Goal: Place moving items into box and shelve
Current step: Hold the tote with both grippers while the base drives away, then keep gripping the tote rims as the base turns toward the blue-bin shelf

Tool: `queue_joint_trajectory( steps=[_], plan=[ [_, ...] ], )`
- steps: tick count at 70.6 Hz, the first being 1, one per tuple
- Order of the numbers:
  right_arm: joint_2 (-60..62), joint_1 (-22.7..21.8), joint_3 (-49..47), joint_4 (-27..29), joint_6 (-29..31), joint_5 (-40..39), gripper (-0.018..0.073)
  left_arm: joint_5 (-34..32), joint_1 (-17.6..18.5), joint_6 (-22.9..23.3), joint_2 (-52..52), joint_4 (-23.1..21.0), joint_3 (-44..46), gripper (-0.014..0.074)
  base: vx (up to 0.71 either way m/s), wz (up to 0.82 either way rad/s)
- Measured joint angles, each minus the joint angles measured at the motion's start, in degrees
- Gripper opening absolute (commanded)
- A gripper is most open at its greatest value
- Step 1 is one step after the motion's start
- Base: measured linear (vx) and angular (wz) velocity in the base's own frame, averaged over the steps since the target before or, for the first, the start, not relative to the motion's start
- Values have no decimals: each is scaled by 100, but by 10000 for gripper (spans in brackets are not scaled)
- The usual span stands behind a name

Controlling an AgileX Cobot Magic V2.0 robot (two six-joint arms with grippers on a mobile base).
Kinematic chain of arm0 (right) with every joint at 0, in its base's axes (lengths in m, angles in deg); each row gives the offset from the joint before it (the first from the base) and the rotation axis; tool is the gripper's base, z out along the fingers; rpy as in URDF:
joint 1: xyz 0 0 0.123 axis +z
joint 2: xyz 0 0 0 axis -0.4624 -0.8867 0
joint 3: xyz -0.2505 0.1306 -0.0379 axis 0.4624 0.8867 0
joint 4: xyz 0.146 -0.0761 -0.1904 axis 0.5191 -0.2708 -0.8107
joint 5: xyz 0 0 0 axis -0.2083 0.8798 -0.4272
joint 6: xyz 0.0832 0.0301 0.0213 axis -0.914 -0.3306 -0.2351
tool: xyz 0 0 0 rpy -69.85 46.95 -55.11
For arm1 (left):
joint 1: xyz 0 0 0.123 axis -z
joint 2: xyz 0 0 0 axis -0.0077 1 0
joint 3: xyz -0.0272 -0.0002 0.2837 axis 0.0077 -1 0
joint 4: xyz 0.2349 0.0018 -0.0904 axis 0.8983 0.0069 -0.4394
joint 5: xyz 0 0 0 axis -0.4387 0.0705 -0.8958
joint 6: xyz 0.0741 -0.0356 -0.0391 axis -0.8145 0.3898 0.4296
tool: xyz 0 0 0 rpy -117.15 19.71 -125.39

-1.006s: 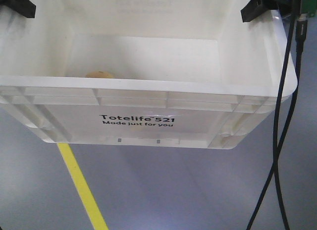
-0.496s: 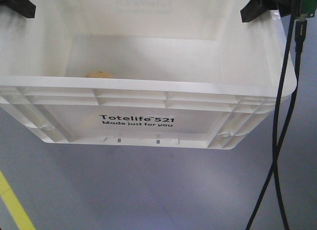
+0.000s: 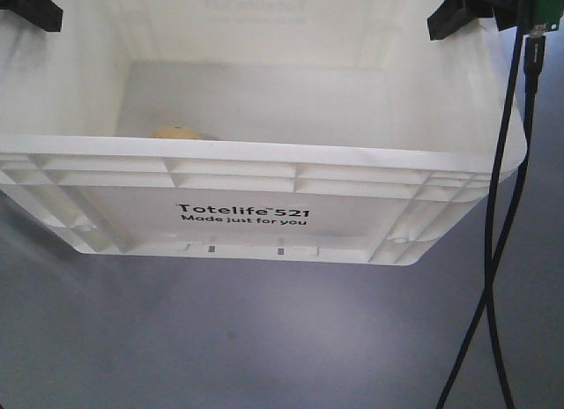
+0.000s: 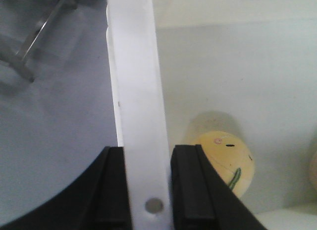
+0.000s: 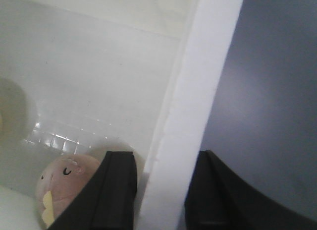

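Grey floor [image 3: 264,347] lies under the box [image 3: 291,171], which hangs lifted: left gripper [image 4: 148,190] and right gripper [image 5: 161,190] each clamp an opposite wall (an even hold, likely for shelving). Inside rest a cream item [image 4: 225,160] and a tan item [image 5: 62,183].

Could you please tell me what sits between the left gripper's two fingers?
The white rim of the box, as the left wrist view shows; the left gripper is shut on it.

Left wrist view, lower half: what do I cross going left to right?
Grey floor → outer finger of the left tool → white box rim → inner finger → cream moving item inside the box.
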Motion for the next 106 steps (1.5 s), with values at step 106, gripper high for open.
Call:
queue_joint_trajectory(
  steps=[106],
  plan=[
    [0,0,0,-24,0,0,-12,0,0,0,0,6,0,-17,40,-38]
  ],
)
